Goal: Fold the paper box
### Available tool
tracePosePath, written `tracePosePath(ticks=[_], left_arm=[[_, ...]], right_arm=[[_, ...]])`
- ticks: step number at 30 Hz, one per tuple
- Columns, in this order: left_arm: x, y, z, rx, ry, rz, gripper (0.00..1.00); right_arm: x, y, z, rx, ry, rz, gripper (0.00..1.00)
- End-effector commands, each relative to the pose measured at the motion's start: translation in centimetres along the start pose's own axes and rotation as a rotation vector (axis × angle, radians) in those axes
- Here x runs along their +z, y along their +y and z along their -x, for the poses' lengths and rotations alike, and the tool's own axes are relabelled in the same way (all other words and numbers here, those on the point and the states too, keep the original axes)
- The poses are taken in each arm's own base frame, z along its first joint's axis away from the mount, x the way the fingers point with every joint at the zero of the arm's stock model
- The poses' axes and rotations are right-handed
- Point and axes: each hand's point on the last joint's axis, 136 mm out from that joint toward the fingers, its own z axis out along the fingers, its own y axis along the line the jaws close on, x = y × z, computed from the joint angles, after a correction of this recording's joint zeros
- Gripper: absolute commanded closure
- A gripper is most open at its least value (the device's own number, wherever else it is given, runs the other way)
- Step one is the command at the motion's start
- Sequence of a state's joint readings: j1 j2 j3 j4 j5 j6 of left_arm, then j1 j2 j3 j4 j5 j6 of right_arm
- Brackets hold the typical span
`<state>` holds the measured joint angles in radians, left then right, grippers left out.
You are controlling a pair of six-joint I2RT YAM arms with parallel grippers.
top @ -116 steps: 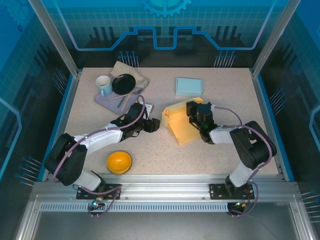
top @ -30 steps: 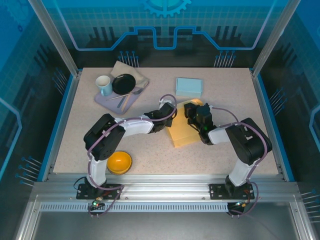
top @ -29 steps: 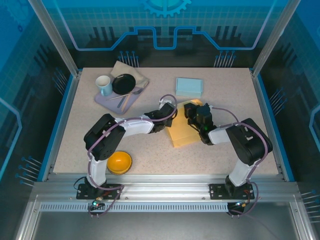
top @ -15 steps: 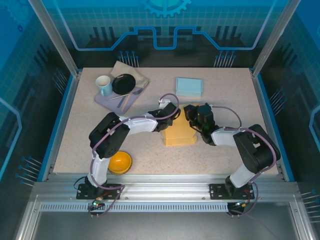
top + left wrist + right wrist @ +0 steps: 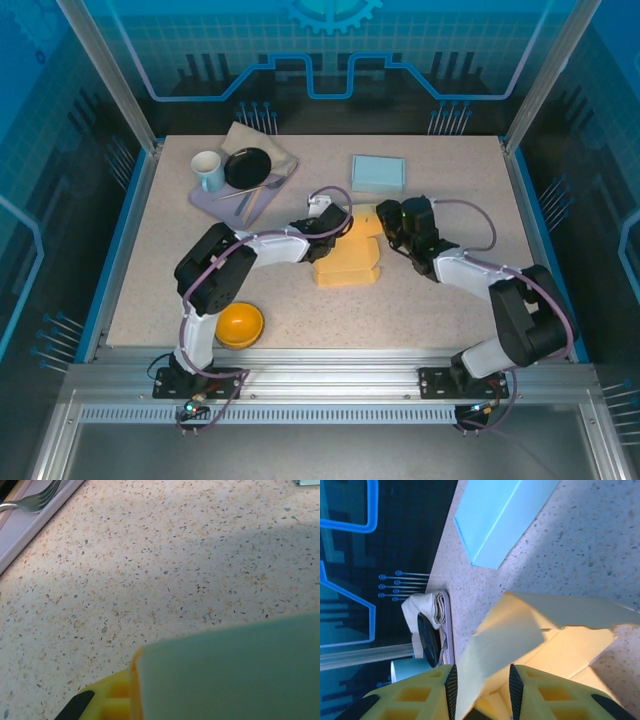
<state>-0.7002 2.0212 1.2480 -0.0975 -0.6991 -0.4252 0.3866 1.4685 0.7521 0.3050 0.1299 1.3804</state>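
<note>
The yellow paper box [image 5: 345, 264] lies partly folded in the middle of the table, one flap [image 5: 366, 222] raised at its far edge. My left gripper [image 5: 326, 224] sits at the box's far left corner. In the left wrist view a shaded panel of the box [image 5: 230, 670] covers the jaws, leaving one yellow finger [image 5: 112, 702] visible. My right gripper [image 5: 392, 224] is at the far right corner. In the right wrist view it [image 5: 481, 672] stands partly open with the pale flap [image 5: 505, 635] rising between its fingers, leaning on the left pad.
A grey tray [image 5: 215, 195] at the back left carries a mug [image 5: 207, 170], a black plate [image 5: 247, 167], cutlery and a cloth [image 5: 265, 140]. A light blue box [image 5: 378, 173] lies behind the grippers. An orange bowl [image 5: 239, 324] sits near the front left.
The box has slid left and turned to lie square to the table edge. The left gripper moved toward the back of the table. The right gripper shifted slightly right and back.
</note>
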Motion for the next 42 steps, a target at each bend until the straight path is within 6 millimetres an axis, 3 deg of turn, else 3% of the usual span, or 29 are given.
tracePosePath(ticks=[1,6,9,13,17,23,35,42], left_arm=[[0.7,1.0,-4.0,0.201,0.084,-0.016,1.0],[-0.2,-1.0,-4.5,0.262,0.053,-0.201,1.0],[-0.6,-1.5,-4.6,0.289,0.042,-0.251,1.0],[-1.1,-2.1,-4.6,0.329,0.034,-0.299,1.0],[-2.1,-2.8,-4.8,0.37,0.018,-0.378,1.0],[-2.0,-3.5,-5.4,0.415,0.045,-0.422,1.0],[-0.8,-3.4,-6.2,0.378,0.103,-0.427,0.99],[0.0,-3.0,-6.6,0.356,0.139,-0.417,0.96]], right_arm=[[-2.0,2.4,0.1,-0.237,0.1,-0.089,0.67],[-3.9,2.8,1.2,-0.486,0.155,-0.258,0.69],[-3.7,3.0,1.6,-0.667,0.205,-0.312,0.65],[-1.6,3.8,-1.6,-0.949,0.425,-0.197,0.56],[-0.8,2.8,-4.4,-1.172,0.594,-0.089,0.52],[-0.1,1.9,-6.3,-1.214,0.713,0.027,0.51],[2.3,-3.8,-7.1,-1.192,0.808,-0.108,0.5],[2.6,-5.2,-7.0,-1.203,0.807,-0.144,0.52]])
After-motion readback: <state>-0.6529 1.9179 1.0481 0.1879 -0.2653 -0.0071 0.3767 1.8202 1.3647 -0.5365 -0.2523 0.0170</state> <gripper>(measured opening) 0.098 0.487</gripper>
